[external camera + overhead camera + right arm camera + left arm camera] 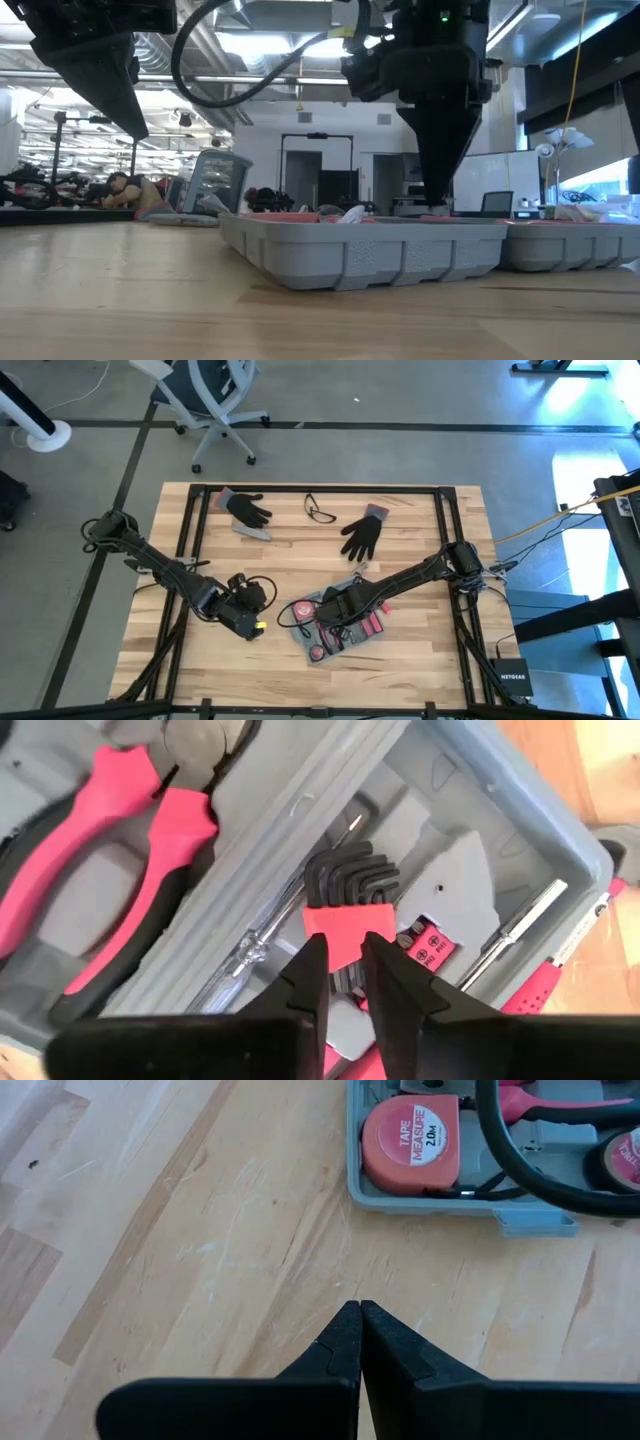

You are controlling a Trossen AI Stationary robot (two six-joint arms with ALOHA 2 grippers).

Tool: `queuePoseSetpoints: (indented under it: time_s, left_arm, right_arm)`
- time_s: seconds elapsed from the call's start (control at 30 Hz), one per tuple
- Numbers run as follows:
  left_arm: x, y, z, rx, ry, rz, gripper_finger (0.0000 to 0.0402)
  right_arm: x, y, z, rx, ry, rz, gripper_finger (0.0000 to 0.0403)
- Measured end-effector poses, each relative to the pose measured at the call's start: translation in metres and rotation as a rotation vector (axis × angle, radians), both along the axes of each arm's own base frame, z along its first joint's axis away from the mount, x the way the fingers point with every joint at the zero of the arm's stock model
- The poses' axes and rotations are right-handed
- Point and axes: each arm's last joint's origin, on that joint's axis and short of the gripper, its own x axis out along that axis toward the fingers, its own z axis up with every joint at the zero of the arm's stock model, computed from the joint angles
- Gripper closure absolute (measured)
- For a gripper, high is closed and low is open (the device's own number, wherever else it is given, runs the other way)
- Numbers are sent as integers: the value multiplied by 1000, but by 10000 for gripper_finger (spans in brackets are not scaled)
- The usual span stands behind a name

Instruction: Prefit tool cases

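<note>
Two tools are in view. The right tool (345, 970) sits inside the open case (335, 622) at the counter's (420, 660) near centre, jaws narrow, pinching the red hex-key holder (340, 930). The left tool (360, 1342) is fully closed, empty, beside the case.

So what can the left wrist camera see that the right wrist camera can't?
Only the left wrist view shows the pink tape measure and the left gripper, shut over the wood. Only the right wrist view shows the hex key set and the right gripper, fingers either side of the keys' red holder. Both show the grey tool case.
</note>
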Motion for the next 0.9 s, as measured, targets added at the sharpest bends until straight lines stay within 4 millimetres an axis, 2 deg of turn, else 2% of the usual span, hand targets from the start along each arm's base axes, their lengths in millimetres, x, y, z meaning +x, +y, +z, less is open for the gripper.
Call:
queuePoseSetpoints:
  time_s: [0.2,0.33,0.43,0.57,0.73,0.8,0.9]
  left_arm:
    - [0,0,0,0,0,0,402]
    - [0,0,0,0,0,0,401]
    - [0,0,0,0,0,0,401]
    - [0,-1,0,-17,10,-8,401]
    - [0,-1,0,-29,18,-14,401]
    - [0,-1,0,-30,18,-14,401]
    - [0,-1,0,-30,19,-14,401]
  right_arm:
    - [-1,-1,1,-19,2,2,398]
    - [-1,-1,1,-23,6,29,388]
    - [1,0,-2,-15,-12,85,349]
    - [3,1,-5,-4,-14,151,272]
    - [5,-2,-5,-61,-34,154,179]
    - [7,-5,-9,-58,-25,146,156]
    - [8,-7,-20,-52,20,136,143]
